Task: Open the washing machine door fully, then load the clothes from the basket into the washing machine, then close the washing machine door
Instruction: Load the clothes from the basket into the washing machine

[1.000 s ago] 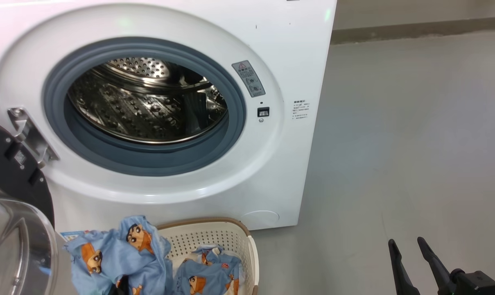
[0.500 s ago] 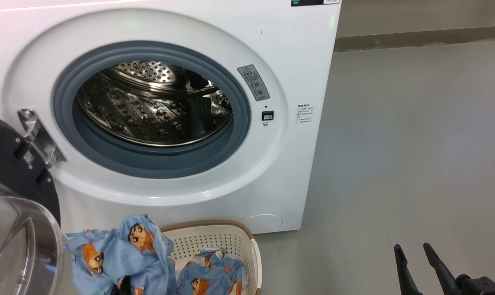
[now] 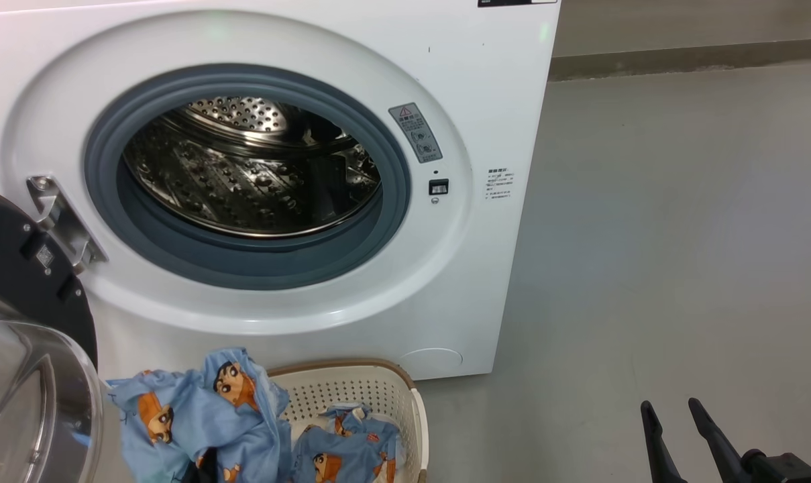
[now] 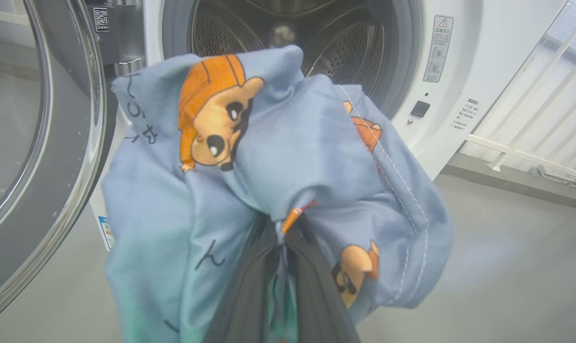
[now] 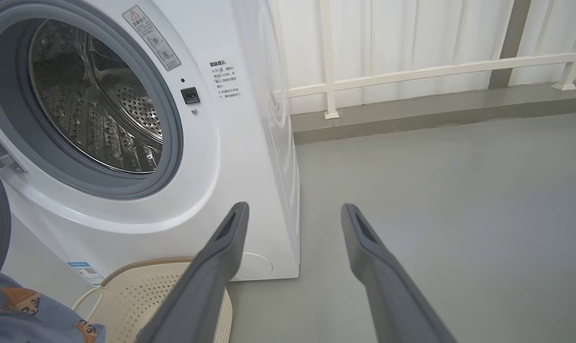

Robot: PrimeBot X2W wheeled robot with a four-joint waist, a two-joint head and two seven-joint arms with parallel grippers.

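**Left claw gripping a blue garment before the open drum**

We are seeing the basket [image 3: 351, 392] sitting on the floor [image 3: 646, 235] just in front of the washing machine [image 3: 499, 87]. Some of the clothes [image 3: 345, 453] are lying bunched inside it, light blue fabric printed with orange-brown figures. The drum [image 3: 244, 181] is showing bare perforated steel wherever we can see into it.

Our left claw [image 4: 283, 238] is pinching a bunched blue garment [image 4: 288, 152] with its jaws nearly together. The cloth is draping over and around the fingers. It is hanging at the basket's left end, lower than the drum mouth and facing it. Our right claw [image 5: 293, 209] is hanging wide open and holding nothing, well apart to the right over bare floor.

The washing machine door [image 3: 23, 268] is standing swung open at the left, its glass bowl just beside the held garment. The grey gasket [image 3: 392, 201] is ringing the mouth, which is lying open ahead of the garment. A white railing [image 5: 411, 71] is running behind the machine.
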